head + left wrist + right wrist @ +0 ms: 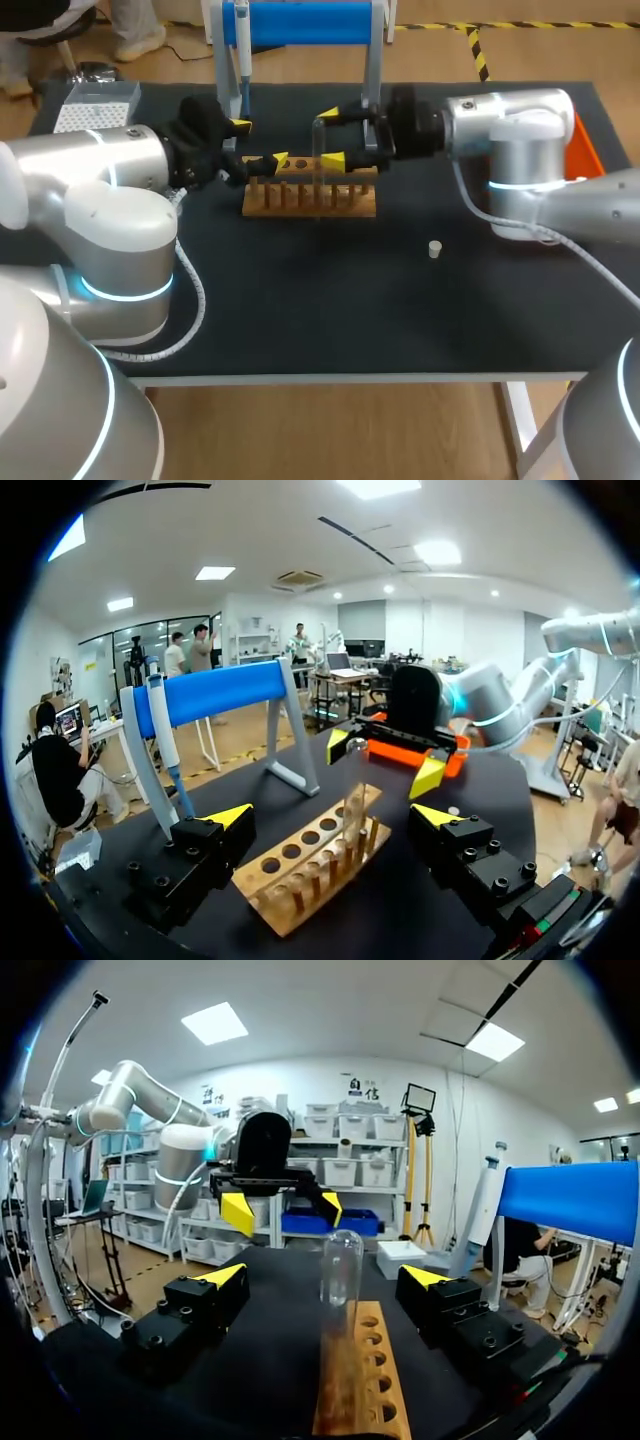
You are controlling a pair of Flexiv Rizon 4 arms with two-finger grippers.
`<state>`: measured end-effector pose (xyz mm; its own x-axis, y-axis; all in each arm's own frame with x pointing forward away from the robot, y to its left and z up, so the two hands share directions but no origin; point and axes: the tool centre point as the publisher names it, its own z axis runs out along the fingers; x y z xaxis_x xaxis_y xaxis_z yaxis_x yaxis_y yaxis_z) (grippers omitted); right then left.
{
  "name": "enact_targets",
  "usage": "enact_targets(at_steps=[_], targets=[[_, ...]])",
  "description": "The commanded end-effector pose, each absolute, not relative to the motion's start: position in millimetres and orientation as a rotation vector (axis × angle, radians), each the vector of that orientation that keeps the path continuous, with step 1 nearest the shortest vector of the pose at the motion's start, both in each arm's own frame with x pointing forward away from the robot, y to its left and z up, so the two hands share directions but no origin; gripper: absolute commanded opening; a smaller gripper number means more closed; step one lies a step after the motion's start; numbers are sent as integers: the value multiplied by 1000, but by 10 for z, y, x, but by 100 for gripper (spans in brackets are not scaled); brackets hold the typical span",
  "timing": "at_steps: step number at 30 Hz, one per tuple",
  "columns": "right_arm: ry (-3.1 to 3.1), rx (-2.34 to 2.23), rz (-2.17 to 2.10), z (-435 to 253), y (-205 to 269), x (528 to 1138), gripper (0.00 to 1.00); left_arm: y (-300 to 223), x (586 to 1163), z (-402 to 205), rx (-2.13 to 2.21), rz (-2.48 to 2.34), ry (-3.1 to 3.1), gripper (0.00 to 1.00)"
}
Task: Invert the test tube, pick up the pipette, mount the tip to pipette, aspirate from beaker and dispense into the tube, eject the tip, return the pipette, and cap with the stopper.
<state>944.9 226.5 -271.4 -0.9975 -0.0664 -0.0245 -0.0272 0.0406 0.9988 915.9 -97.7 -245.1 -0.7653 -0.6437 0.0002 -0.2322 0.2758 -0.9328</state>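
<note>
LAB BENCH: A clear test tube [340,1270] stands rounded end up, apparently over a peg, on a wooden rack [310,198] at the middle of the dark tabletop [300,320], with two robot arms facing each other across it. The right gripper [323,1276] brackets the tube, its jaws wide apart, one yellow tip on either side and neither touching it. The left gripper [330,815] hovers at the rack's left end, jaws likewise apart and holding nothing. At the back, a pipette [240,45] hangs on a blue stand [300,20]. A small white stopper [434,248] lies on the tabletop well apart from the rack, on the right arm's side.

The tube looks light, stiff and thin-walled, so it is likely slippery under hard tips and liable to crack if squeezed or knocked against the pegs. The soundest hold appears to be across the straight middle of its body, from two sides, with gentle pressure, lifting it straight up clear of the rack before turning it. No label, brand or writing can be made out on the tube, rack, pipette or stopper.
</note>
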Motion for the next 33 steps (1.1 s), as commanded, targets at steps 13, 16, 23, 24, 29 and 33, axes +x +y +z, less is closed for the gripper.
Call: enact_targets(at_steps=[13,16,23,24,29,33], targets=[[-2219,112,-2137,-2818,2437,9603,94,-967,9159,-2467,-788,-1498,2170,100],[-2213,108,-2142,-2817,2443,9607,55,-967,9159,-2467,-788,-1498,2170,100],[-2204,101,-2152,-2814,2446,9613,42,-967,9159,-2467,-788,-1498,2170,100],[-2203,100,-2153,-2814,2447,9613,43,-967,9159,-2467,-788,-1498,2170,100],[-2199,96,-2154,-2823,2433,9576,44,-967,9159,-2467,-788,-1498,2170,100],[-2190,88,-2158,-2833,2430,9565,44,-967,9159,-2467,-788,-1498,2170,100]])
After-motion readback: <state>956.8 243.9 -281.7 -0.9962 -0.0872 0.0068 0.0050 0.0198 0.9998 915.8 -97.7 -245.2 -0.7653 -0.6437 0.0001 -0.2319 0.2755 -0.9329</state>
